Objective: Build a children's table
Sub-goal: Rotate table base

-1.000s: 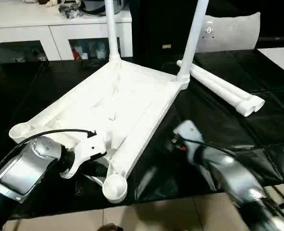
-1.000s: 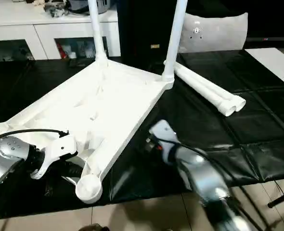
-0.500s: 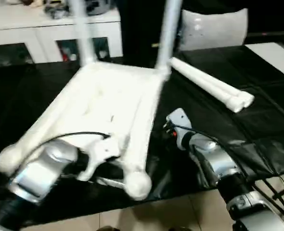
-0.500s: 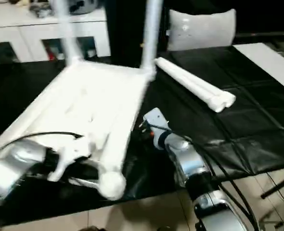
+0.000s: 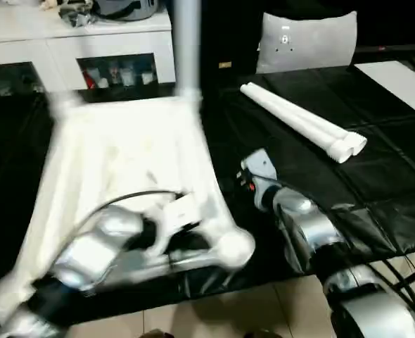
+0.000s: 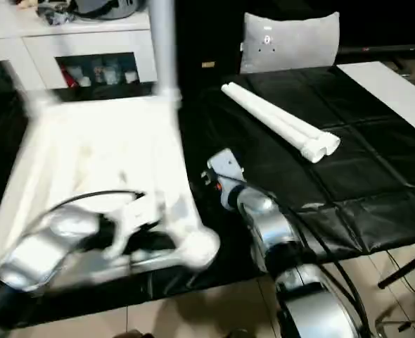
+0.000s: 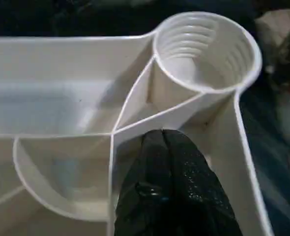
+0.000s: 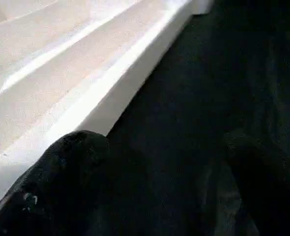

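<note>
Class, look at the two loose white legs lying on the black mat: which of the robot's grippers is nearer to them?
Right. The right gripper hovers over the black mat, apart from the loose legs. The left gripper is at the tabletop's near corner socket, farther away.

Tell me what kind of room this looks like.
Probably an indoor room set up as a workspace. A white cabinet with cluttered open shelves stands at the back, black mats cover a table above a tiled floor, and a grey-white chair back stands upright behind the loose table legs.
</note>
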`<state>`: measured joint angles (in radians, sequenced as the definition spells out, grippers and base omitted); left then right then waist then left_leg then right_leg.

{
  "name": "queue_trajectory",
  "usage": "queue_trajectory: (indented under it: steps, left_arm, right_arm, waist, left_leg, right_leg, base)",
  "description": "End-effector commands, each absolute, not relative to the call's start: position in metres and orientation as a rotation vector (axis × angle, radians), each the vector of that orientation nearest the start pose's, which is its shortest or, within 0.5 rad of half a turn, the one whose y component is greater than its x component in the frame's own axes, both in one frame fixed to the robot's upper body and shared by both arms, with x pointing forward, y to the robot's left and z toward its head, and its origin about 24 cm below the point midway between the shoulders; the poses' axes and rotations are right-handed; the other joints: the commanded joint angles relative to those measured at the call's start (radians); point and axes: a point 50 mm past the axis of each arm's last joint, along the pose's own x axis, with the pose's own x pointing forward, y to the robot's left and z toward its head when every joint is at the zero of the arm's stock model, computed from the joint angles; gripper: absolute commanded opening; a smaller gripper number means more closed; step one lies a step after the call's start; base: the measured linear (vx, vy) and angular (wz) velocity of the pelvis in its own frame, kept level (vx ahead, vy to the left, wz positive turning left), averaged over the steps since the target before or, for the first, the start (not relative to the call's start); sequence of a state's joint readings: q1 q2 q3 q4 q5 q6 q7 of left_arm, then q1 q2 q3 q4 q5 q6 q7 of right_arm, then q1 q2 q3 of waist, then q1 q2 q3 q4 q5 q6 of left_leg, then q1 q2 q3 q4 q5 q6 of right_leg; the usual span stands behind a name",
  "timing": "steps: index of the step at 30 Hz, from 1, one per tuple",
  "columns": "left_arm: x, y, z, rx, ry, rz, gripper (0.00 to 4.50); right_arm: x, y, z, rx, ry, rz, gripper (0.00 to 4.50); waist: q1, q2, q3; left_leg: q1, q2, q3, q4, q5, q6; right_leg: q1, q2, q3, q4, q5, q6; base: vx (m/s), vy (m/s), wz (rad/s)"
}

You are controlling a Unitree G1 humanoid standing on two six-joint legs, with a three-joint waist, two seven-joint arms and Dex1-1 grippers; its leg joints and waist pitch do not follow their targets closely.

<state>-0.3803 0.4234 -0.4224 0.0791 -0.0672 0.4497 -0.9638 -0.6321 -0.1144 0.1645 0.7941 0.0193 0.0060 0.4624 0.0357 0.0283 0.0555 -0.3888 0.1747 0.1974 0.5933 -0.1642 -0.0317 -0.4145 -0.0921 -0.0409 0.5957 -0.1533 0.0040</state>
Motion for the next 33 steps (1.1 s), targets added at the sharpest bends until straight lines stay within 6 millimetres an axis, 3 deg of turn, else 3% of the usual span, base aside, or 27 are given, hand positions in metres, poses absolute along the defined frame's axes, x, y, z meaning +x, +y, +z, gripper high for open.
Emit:
queue_trajectory:
  steps: [1,4,5,11,14,17,19,21,23,24,25,26,27,28,29,31,32,33]
  left_arm:
    - [0.298,0.104,0.071,0.453,0.337,-1.100,0.06]
    - [0.306,0.108,0.072,0.477,0.316,-1.041,0.06]
    - [0.311,0.113,0.073,0.498,0.299,-1.012,0.06]
    - [0.318,0.124,0.071,0.530,0.269,-0.975,0.06]
    - [0.314,0.123,0.077,0.420,0.227,-0.977,0.06]
    - [0.312,0.122,0.082,0.304,0.191,-0.958,0.22]
    - [0.310,0.132,0.090,0.062,0.090,-0.712,0.45]
    - [0.305,0.137,0.088,-0.018,0.078,-0.594,0.54]
    - [0.300,0.140,0.087,-0.039,0.065,-0.548,0.84]
    - [0.289,0.143,0.086,-0.052,0.037,-0.473,0.85]
    - [0.289,0.143,0.086,-0.052,0.037,-0.473,0.91]
    - [0.283,0.144,0.085,-0.053,0.038,-0.424,1.05]
    - [0.283,0.144,0.085,-0.053,0.038,-0.424,1.21]
    - [0.274,0.147,0.083,-0.058,0.049,-0.352,1.29]
    - [0.274,0.147,0.083,-0.058,0.049,-0.352,1.29]
    - [0.271,0.147,0.082,-0.061,0.057,-0.327,1.38]
    - [0.267,0.148,0.080,-0.072,0.068,-0.296,1.63]
    - [0.264,0.148,0.077,-0.073,0.078,-0.278,1.63]
  right_arm:
    - [0.348,-0.074,0.055,-0.188,0.138,0.721,4.50]
    - [0.351,-0.086,0.058,-0.200,0.122,0.663,4.50]
    - [0.353,-0.101,0.061,-0.229,0.108,0.593,4.50]
    - [0.345,-0.147,0.080,-0.187,0.035,0.457,4.50]
    - [0.335,-0.160,0.092,-0.150,-0.015,0.436,4.50]
    - [0.327,-0.165,0.098,-0.119,-0.037,0.416,4.50]
    - [0.304,-0.165,0.100,-0.034,0.004,0.405,4.50]
    - [0.291,-0.161,0.097,0.011,0.049,0.402,4.50]
    - [0.283,-0.159,0.095,0.015,0.060,0.409,4.50]
    - [0.270,-0.157,0.088,0.016,0.083,0.391,4.50]
    - [0.270,-0.157,0.088,0.016,0.083,0.391,4.50]
    - [0.264,-0.158,0.083,0.024,0.103,0.355,4.50]
    - [0.264,-0.158,0.083,0.024,0.103,0.355,4.50]
    - [0.255,-0.159,0.077,0.027,0.134,0.307,4.50]
    - [0.255,-0.159,0.077,0.027,0.134,0.307,4.50]
    - [0.253,-0.159,0.076,0.022,0.142,0.297,4.50]
    - [0.249,-0.157,0.077,0.017,0.146,0.295,4.50]
    - [0.247,-0.156,0.078,0.016,0.149,0.294,4.50]
  waist:
    - [0.011,-0.002,-0.075]
    - [0.013,-0.002,-0.074]
    - [0.013,-0.001,-0.074]
    - [0.036,-0.005,-0.076]
    - [0.042,-0.010,-0.078]
    - [0.045,-0.014,-0.074]
    - [0.041,-0.014,-0.066]
    - [0.037,-0.020,-0.067]
    - [0.034,-0.024,-0.065]
    - [0.028,-0.023,-0.063]
    - [0.023,-0.037,-0.061]
    - [0.021,-0.038,-0.055]
    - [0.020,-0.031,-0.054]
    - [0.014,-0.035,-0.054]
    - [0.013,-0.033,-0.053]
    - [0.002,-0.024,-0.052]
    - [-0.008,-0.018,-0.048]
    - [-0.019,0.001,-0.040]
  left_leg:
    - [0.024,0.039,-0.022,-0.070,-0.285,0.002]
    - [0.022,0.040,-0.024,-0.072,-0.292,0.002]
    - [0.022,0.040,-0.025,-0.073,-0.289,0.000]
    - [0.029,0.038,-0.020,-0.070,-0.272,0.001]
    - [0.022,0.040,-0.019,-0.068,-0.231,0.021]
    - [0.020,0.043,-0.018,-0.070,-0.250,0.024]
    - [0.020,0.045,-0.020,-0.075,-0.299,0.015]
    - [0.020,0.044,-0.023,-0.076,-0.328,0.012]
    - [0.020,0.041,-0.022,-0.077,-0.350,0.007]
    - [0.023,0.040,-0.027,-0.077,-0.383,-0.007]
    - [0.021,0.041,-0.026,-0.078,-0.387,-0.008]
    - [0.020,0.043,-0.028,-0.081,-0.402,-0.015]
    - [0.026,0.041,-0.031,-0.080,-0.432,-0.023]
    - [0.027,0.040,-0.034,-0.080,-0.447,-0.036]
    - [0.027,0.044,-0.040,-0.085,-0.454,-0.049]
    - [0.044,0.057,-0.057,-0.095,-0.530,-0.086]
    - [0.053,0.072,-0.071,-0.107,-0.577,-0.093]
    - [0.064,0.134,-0.109,-0.146,-0.642,-0.094]
  right_leg:
    - [0.043,-0.042,0.029,-0.061,-0.255,-0.216]
    - [0.045,-0.043,0.027,-0.064,-0.269,-0.207]
    - [0.045,-0.043,0.027,-0.063,-0.268,-0.206]
    - [0.043,-0.035,0.030,-0.063,-0.244,-0.170]
    - [0.047,-0.039,0.029,-0.057,-0.193,-0.195]
    - [0.047,-0.044,0.029,-0.061,-0.247,-0.193]
    - [0.044,-0.038,0.028,-0.068,-0.329,-0.174]
    - [0.042,-0.037,0.025,-0.076,-0.384,-0.149]
    - [0.036,-0.035,0.024,-0.086,-0.439,-0.121]
    - [0.030,-0.037,0.022,-0.095,-0.525,-0.076]
    - [0.027,-0.035,0.022,-0.101,-0.546,-0.061]
    - [0.021,-0.037,0.022,-0.106,-0.584,-0.040]
    - [0.014,-0.037,0.020,-0.114,-0.629,-0.019]
    - [0.011,-0.031,0.017,-0.116,-0.636,0.000]
    - [0.013,-0.026,0.014,-0.115,-0.616,0.005]
    - [0.008,0.005,-0.003,-0.120,-0.547,0.020]
    - [0.011,0.020,-0.014,-0.123,-0.481,0.013]
    - [0.015,0.029,-0.028,-0.098,-0.376,-0.012]
  base:
    - [0.000,0.000,0.00]
    - [0.000,0.000,0.00]
    - [0.000,0.000,0.00]
    - [0.000,0.000,0.00]
    - [0.000,0.000,0.00]
    - [0.000,0.000,0.00]
    - [0.000,0.000,0.00]
    - [0.000,0.000,0.00]
    - [0.000,0.000,0.00]
    - [0.000,0.000,0.00]
    - [0.000,0.000,0.00]
    - [0.000,0.000,0.00]
    - [0.000,0.000,0.00]
    - [0.000,0.000,0.00]
    - [0.000,0.000,0.00]
    - [0.000,0.000,0.00]
    - [0.000,0.000,0.00]
    - [0.000,0.000,0.00]
